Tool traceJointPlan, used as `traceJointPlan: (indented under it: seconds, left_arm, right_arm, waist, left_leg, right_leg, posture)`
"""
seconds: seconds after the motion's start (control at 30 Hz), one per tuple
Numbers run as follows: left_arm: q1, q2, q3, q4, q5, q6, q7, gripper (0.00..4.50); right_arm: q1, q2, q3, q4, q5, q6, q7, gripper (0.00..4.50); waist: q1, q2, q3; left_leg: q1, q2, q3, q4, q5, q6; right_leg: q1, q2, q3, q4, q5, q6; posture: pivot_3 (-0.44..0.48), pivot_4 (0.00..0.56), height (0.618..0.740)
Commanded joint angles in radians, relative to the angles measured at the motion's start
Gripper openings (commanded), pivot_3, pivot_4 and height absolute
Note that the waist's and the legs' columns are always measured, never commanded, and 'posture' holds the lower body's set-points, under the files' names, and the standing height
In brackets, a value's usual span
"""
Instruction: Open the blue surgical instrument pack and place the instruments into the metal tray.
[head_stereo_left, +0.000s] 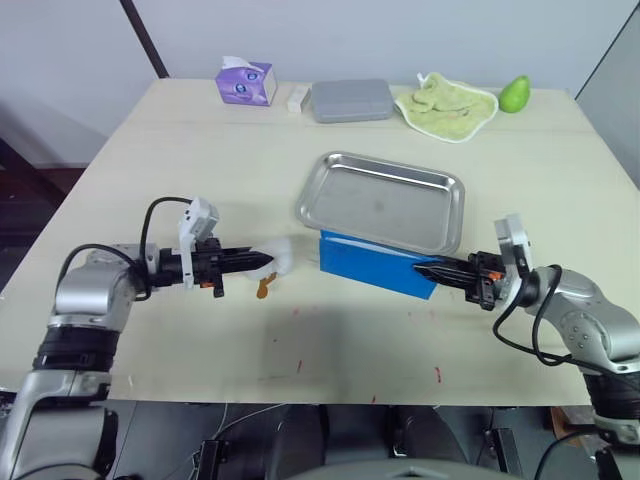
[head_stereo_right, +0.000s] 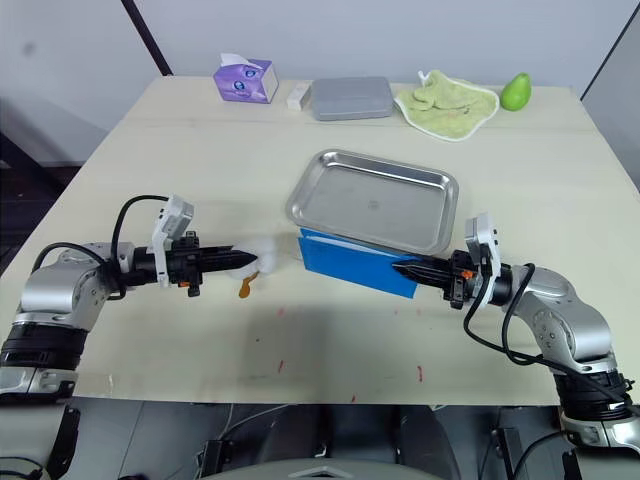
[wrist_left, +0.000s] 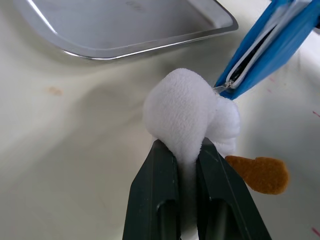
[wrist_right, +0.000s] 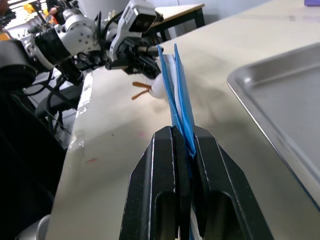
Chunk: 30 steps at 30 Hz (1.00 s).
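Left claw (head_stereo_left: 262, 262) pinches the white plush zipper pull (wrist_left: 186, 111); right claw (head_stereo_left: 425, 268) clamps the blue surgical instrument pack (head_stereo_left: 375, 265) — long axis three-to-nine between them.

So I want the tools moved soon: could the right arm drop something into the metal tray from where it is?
Probably not yet: the right gripper is shut on the blue pack. The tray lies just beyond, with nothing between them.

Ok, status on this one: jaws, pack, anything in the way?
Left gripper shut on white plush zipper pull. Right gripper shut on bright-blue fabric pack, now unzipped. Shiny steel tray empty, nothing blocking.
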Motion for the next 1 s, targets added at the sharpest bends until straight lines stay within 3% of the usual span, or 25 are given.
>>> traceJointPlan:
  seconds: [0.03, 0.23, 0.37, 0.53, 0.77, 0.83, 1.0]
  left_arm:
    - [-0.023, 0.002, -0.016, 0.074, 0.080, -0.111, -0.030, 0.11]
    - [-0.026, -0.015, -0.032, 0.114, 0.143, -0.212, -0.032, 0.11]
    - [-0.001, -0.008, -0.024, 0.096, 0.146, -0.227, -0.041, 1.66]
    - [0.046, 0.011, 0.021, 0.039, 0.140, -0.251, -0.044, 4.23]
    - [0.130, 0.052, 0.194, -0.131, 0.003, -0.189, -0.054, 4.37]
    - [0.124, 0.065, 0.227, -0.204, -0.068, -0.088, -0.046, 4.37]
    - [0.103, 0.056, 0.208, -0.315, -0.106, -0.002, -0.016, 4.37]
  right_arm:
    - [0.000, -0.009, -0.016, -0.004, -0.014, -0.039, 0.017, 0.00]
    - [0.007, -0.013, 0.009, 0.019, -0.067, -0.082, 0.028, 0.00]
    - [0.002, -0.019, 0.026, 0.034, -0.096, -0.106, 0.043, 0.00]
    - [-0.013, -0.028, 0.050, 0.074, -0.144, -0.142, 0.071, 0.00]
    - [-0.026, -0.033, 0.065, 0.111, -0.180, -0.182, 0.105, 0.00]
    - [-0.028, -0.035, 0.067, 0.117, -0.184, -0.190, 0.112, 0.00]
    - [-0.040, -0.036, 0.066, 0.128, -0.184, -0.191, 0.129, 0.00]
  waist:
    - [0.000, 0.000, 0.000]
    - [0.001, 0.000, 0.000]
    - [0.000, 0.000, 0.000]
    - [0.001, 0.000, 0.000]
    - [0.002, 0.000, 0.000]
    - [0.002, 0.000, 0.000]
    - [0.001, 0.000, 0.000]
  left_leg:
    - [0.000, 0.000, 0.000, 0.000, 0.000, 0.000]
    - [0.000, 0.000, 0.000, 0.001, 0.000, 0.000]
    - [0.000, 0.000, 0.000, 0.001, 0.000, 0.000]
    - [0.000, 0.000, 0.000, 0.001, 0.000, 0.000]
    - [0.000, 0.000, 0.000, 0.001, 0.000, 0.000]
    - [0.000, 0.000, 0.000, 0.001, 0.000, 0.000]
    - [0.000, 0.000, 0.000, 0.001, 0.000, 0.000]
  right_leg:
    - [0.000, 0.000, 0.000, 0.000, 0.000, 0.000]
    - [0.000, 0.000, 0.000, 0.001, 0.000, 0.000]
    - [0.000, 0.000, 0.000, 0.001, 0.000, 0.000]
    - [0.000, 0.000, 0.000, 0.001, 0.000, 0.000]
    - [0.000, 0.000, 0.000, 0.001, 0.000, 0.000]
    - [0.000, -0.001, 0.000, 0.001, 0.000, 0.000]
    - [0.000, -0.001, 0.000, 0.002, 0.000, 0.000]
  posture:
    - [0.000, 0.150, 0.740]
    - [0.000, 0.150, 0.740]
    - [0.000, 0.150, 0.740]
    - [0.000, 0.150, 0.740]
    - [0.000, 0.150, 0.740]
    - [0.000, 0.150, 0.740]
    - [0.000, 0.150, 0.740]
